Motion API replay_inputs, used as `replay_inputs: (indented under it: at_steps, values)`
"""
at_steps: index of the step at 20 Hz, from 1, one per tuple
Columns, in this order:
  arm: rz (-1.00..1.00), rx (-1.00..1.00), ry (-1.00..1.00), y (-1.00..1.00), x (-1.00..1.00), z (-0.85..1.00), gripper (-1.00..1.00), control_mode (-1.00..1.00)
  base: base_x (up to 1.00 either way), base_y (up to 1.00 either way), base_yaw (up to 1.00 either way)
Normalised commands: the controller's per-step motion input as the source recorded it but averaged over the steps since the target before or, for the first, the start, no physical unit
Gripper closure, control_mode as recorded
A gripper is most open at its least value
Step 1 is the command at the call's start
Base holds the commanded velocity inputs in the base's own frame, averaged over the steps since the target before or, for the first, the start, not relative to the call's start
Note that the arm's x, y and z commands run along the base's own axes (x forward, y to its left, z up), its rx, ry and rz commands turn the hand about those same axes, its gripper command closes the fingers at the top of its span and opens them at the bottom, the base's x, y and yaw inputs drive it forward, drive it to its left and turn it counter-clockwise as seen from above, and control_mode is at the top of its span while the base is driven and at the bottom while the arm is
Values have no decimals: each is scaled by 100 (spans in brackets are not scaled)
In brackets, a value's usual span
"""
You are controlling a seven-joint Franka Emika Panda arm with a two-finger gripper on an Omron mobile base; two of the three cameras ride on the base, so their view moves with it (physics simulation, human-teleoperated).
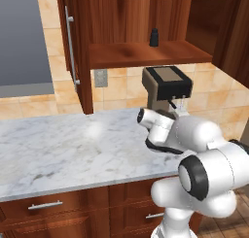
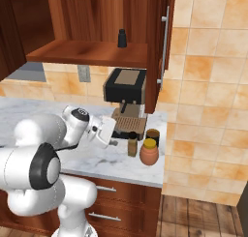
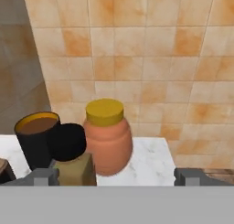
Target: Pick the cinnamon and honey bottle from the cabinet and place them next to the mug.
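Gripper (image 3: 116, 176) spread wide, holding nothing; cinnamon (image 3: 71, 158) just inside one fingertip (image 3: 43, 176)

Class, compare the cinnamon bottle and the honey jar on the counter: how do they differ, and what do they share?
The cinnamon is slim and tan; the honey bottle is squat, round-bellied and orange-brown. The cinnamon has a black cap, the honey bottle a yellow lid. Both stand upright on the counter beside the mug.

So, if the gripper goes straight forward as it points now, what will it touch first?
Probably the cinnamon, just ahead of the open gripper, with the honey bottle close behind it; depth is hard to judge.
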Motion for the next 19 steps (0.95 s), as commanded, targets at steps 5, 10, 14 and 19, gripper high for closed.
replay_inputs:
  at_steps: [5,10,14,19]
  values:
    - [2,0,-2,0,-50,70,-100,-100,0,0,0]
    - [6,0,0,0,-42,90,-100,-100,0,0,0]
    - [16,0,0,0,-45,96,-100,-100,0,0,0]
    - [31,0,0,0,-79,83,-100,-100,0,0,0]
